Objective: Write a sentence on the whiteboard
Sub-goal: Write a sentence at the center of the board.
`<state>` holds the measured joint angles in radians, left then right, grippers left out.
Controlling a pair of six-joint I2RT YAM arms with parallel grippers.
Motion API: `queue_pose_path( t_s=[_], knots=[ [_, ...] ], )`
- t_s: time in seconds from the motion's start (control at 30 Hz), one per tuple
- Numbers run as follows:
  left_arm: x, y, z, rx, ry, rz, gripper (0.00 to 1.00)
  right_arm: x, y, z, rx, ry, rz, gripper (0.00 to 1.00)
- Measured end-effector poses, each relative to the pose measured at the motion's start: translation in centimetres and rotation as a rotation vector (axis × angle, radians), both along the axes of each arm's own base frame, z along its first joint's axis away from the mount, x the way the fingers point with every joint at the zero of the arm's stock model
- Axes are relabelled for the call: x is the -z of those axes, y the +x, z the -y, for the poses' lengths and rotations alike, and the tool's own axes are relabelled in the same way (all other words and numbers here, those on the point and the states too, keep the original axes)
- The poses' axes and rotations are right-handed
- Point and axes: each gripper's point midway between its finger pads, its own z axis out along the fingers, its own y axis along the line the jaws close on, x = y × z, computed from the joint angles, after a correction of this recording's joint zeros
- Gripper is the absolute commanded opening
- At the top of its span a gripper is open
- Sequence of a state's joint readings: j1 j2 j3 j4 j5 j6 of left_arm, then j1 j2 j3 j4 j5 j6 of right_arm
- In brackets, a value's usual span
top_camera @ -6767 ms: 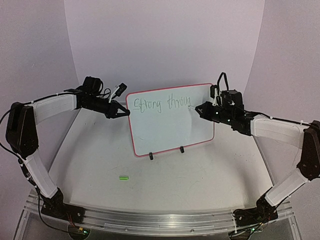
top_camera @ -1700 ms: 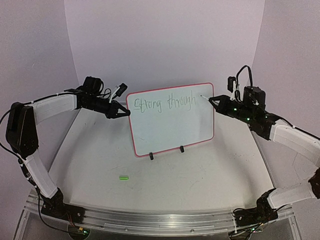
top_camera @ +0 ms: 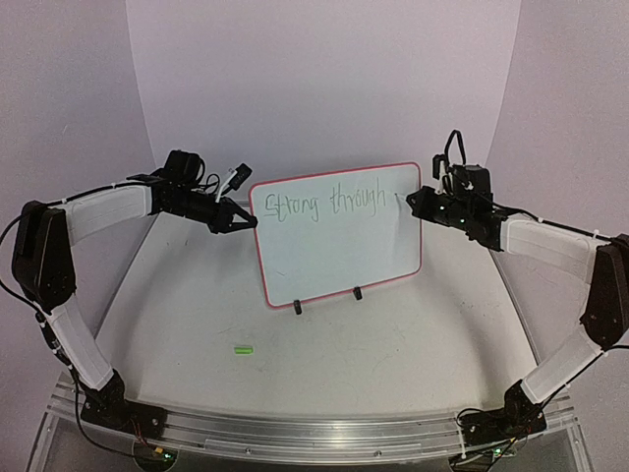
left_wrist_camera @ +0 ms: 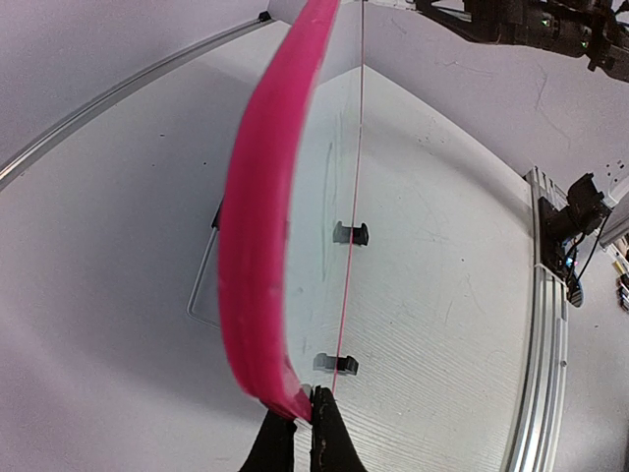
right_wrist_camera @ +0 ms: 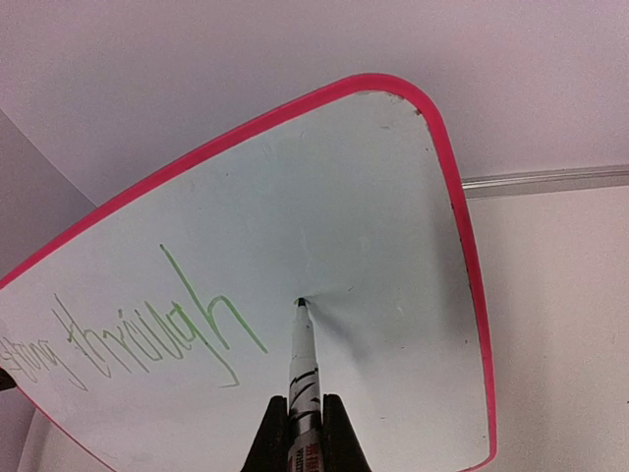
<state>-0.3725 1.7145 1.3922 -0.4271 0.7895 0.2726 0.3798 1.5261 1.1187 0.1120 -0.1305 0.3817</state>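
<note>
The whiteboard (top_camera: 339, 251) stands upright on two black clip feet (top_camera: 297, 307) mid-table, pink-red framed, with "Strong through" in green across its top. My left gripper (top_camera: 246, 221) is shut on the board's upper left edge; in the left wrist view the pink frame (left_wrist_camera: 260, 226) runs into the closed left gripper (left_wrist_camera: 305, 398). My right gripper (top_camera: 413, 202) is at the board's upper right. In the right wrist view the right gripper (right_wrist_camera: 303, 403) is shut on a white marker (right_wrist_camera: 302, 359), its tip touching the whiteboard (right_wrist_camera: 373, 197) just past the last letter.
A small green pen cap (top_camera: 243, 349) lies on the table in front of the board, toward the left. A flat white wall rises behind the table. A metal rail (top_camera: 295, 433) with both arm bases runs along the near edge.
The word "through" gained its final letter. My right gripper pulled back to the right of the board, then returned, and the marker tip now rests beside that word. The left gripper has not moved.
</note>
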Motion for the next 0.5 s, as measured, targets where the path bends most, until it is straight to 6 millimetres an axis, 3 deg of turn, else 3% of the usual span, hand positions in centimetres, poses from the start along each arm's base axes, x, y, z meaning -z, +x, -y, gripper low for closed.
queue_pose_path(
  t_s=[0.5],
  knots=[
    [0.0,0.0,0.0,0.0,0.0,-0.001,0.0,-0.2,0.4,1.2,0.051,-0.005,0.006,0.0]
  ],
)
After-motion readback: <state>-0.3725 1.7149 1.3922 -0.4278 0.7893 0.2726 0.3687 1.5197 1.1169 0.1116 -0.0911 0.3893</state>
